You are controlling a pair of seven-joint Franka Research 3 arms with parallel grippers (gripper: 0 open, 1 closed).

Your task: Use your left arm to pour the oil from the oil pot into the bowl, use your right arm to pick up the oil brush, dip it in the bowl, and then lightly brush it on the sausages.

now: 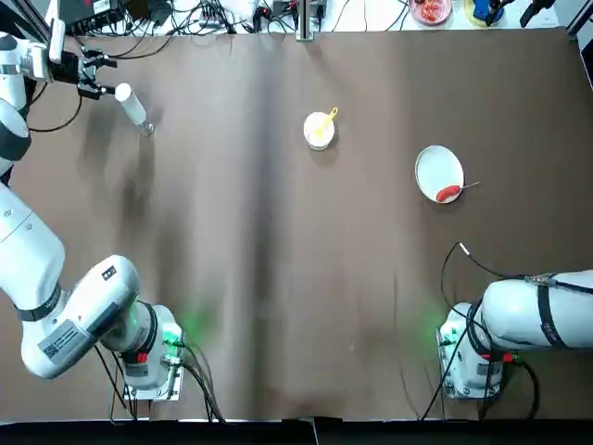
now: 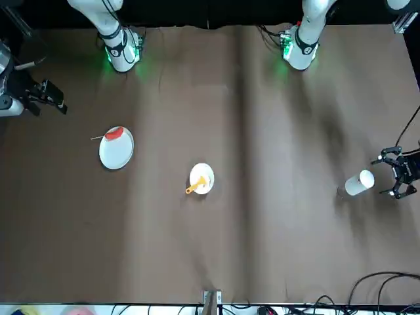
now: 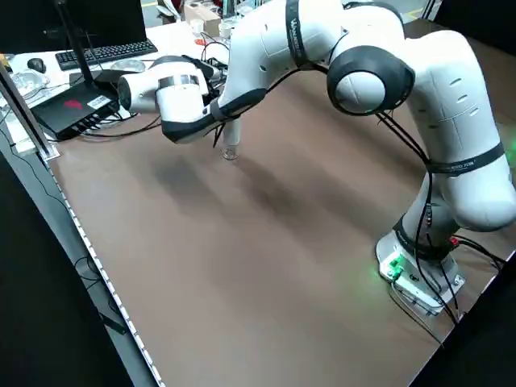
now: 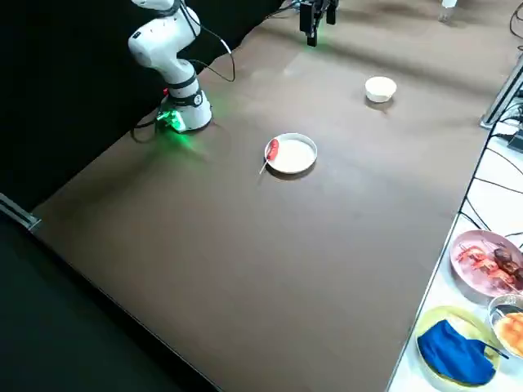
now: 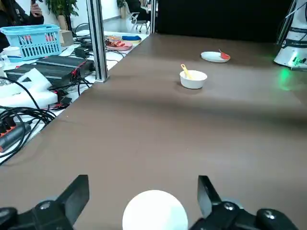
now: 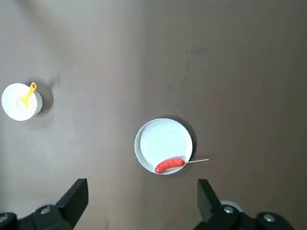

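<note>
From overhead, my left fingers (image 1: 93,72) are spread at the far left corner of the bench (image 1: 278,278), with the oil pot (image 1: 132,105) just beside them, not gripped; it stands alone because the pour has not begun. Well apart from those fingers sits the bowl (image 1: 319,130) with the oil brush (image 1: 326,122) resting in it, handle leaning over the rim, and beyond that the plate (image 1: 437,171) carrying the sausage (image 1: 447,193).

The front view adds what the overhead crops: my right fingers (image 2: 47,95) held high off the bench at that arm's side, idle. Whether they are spread I cannot tell here.

The left side view mostly shows my own arm; the pot is a sliver beneath the wrist.

The right side view shows plate and bowl apart on bare bench, and food dishes (image 4: 489,263) beyond the edge.

My left wrist camera shows the pot's white cap (image 5: 155,211) midway between my parted fingers, neither touching it.

My right wrist camera looks straight down: fingers wide apart, the plate directly below between them, the bowl off to one side.
</note>
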